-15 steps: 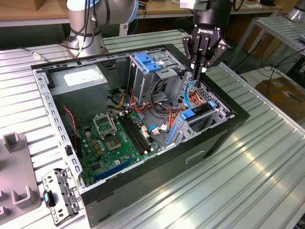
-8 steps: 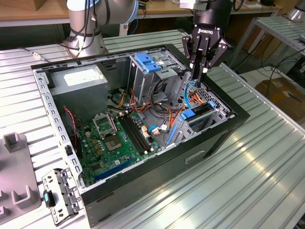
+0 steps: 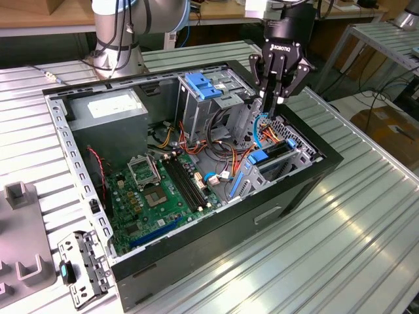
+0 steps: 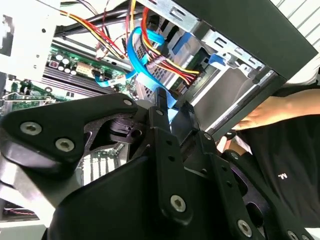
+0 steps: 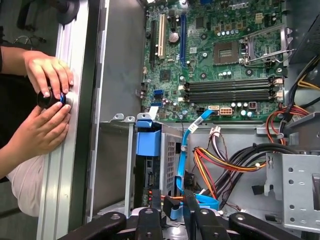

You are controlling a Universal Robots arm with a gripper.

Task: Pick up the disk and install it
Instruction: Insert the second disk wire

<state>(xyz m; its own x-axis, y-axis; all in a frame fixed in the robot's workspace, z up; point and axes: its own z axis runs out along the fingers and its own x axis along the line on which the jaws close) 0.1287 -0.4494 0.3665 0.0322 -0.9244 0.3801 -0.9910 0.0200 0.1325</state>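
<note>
An open computer case [image 3: 308, 186] lies on its side on a ribbed metal table [image 3: 366, 222], with the green motherboard [image 3: 163, 190] exposed inside. The arm's black tool [image 3: 277, 98] hangs over the end of the case toward the exterior view's right, its fingers [image 3: 268, 85] pointing down and drawn close together just above the drive bay [image 3: 278, 163]. Whether they pinch anything I cannot tell; in the second wrist view a blue flat cable [image 4: 137, 55] runs right up to the fingertips [image 4: 162, 100], and in the first wrist view the tips sit beside that cable's lower end.

The disk [image 3: 272, 157] sits in the bay below the tool, standing on edge, its bright blue side rail [image 5: 148, 140] showing at the top of the metal cage in the first wrist view. It looks seated between the bay's walls rather than held.

Bundles of red, yellow and orange wires [image 5: 225, 165] lie just beside the bay. A taller metal cage with a light blue latch plate [image 3: 201, 86] stands near the middle of the case. Outside the case, a person's 2 hands [image 5: 47, 100] rest on the table's edge around a small dark round object [image 5: 50, 97]. A loose metal bracket [image 3: 82, 265] lies on the table near the case's corner at the exterior view's left.
</note>
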